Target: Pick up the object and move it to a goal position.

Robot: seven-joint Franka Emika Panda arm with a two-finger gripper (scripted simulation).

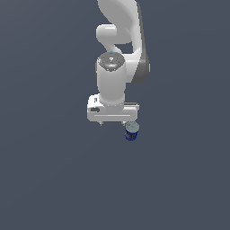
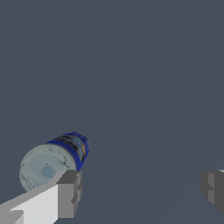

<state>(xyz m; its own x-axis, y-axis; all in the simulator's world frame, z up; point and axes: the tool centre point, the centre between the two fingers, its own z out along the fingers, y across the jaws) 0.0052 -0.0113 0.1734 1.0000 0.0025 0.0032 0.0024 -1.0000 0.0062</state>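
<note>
Currently my white tool [image 2: 141, 192] hangs with fingers spread wide, empty. The small dark-blue can with pale silver top [image 1: 131, 131] stands at its five o'clock, probably light, rigid, slick; I'd pinch its curved sides.

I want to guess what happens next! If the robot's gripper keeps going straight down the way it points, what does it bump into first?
Probably the little blue can. The gripper is open, and the can sits in line with one of its fingers, not between them, though depth is hard to judge.
</note>
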